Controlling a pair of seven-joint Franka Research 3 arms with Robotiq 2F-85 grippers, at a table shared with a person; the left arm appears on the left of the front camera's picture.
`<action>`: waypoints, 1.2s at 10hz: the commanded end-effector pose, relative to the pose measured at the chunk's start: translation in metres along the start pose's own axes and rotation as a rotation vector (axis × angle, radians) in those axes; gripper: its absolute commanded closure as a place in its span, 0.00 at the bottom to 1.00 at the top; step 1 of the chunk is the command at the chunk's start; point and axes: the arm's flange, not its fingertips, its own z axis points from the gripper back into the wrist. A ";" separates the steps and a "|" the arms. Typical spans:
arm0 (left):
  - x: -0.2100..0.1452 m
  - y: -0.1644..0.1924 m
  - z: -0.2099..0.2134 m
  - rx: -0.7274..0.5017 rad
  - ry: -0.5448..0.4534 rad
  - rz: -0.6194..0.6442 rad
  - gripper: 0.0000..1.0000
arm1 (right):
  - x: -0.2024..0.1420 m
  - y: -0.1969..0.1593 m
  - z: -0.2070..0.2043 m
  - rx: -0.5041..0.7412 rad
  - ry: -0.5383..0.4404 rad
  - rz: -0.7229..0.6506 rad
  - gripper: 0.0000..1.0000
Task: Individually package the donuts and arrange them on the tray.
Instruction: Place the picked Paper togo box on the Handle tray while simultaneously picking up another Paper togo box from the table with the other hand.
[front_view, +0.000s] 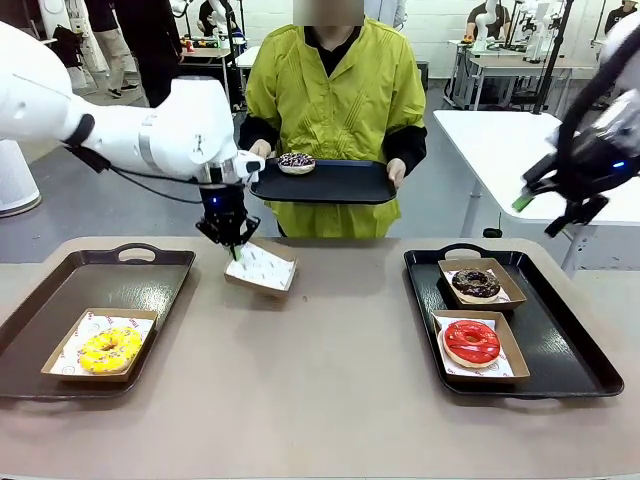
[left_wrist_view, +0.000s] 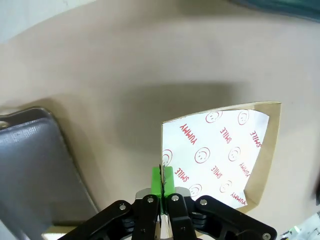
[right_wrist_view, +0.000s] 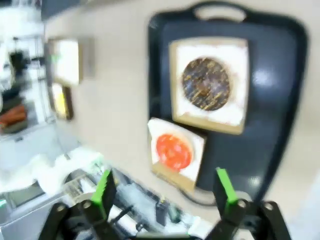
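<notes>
Front view, near to far: yellow donut (front_view: 110, 349) boxed at 8 o'clock, red donut (front_view: 471, 341) at 4, left gripper (front_view: 231, 243) pinching the empty box (front_view: 261, 268) — right gripper (front_view: 553, 197) gaping wide — sprinkled donut (front_view: 296, 160) on the person's tray (front_view: 345, 184) at 12.

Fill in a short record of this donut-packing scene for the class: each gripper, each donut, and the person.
left gripper: fingers shut on the rim of the empty box
right gripper: open, raised above the right tray
yellow donut: boxed, left tray
chocolate donut: boxed, right tray
red donut: boxed, right tray
purple-sprinkled donut: on the person's tray
person: holds that tray in both hands
</notes>
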 end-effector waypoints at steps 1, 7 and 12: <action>0.007 -0.001 0.043 -0.023 -0.023 -0.024 1.00 | -0.010 -0.046 0.038 0.198 0.026 0.002 0.00; 0.033 -0.005 0.123 -0.005 -0.113 0.079 1.00 | -0.100 -0.133 0.062 0.517 -0.199 -0.094 0.00; 0.031 -0.002 0.123 -0.027 -0.121 0.068 1.00 | -0.117 -0.151 0.056 0.504 -0.238 -0.153 0.00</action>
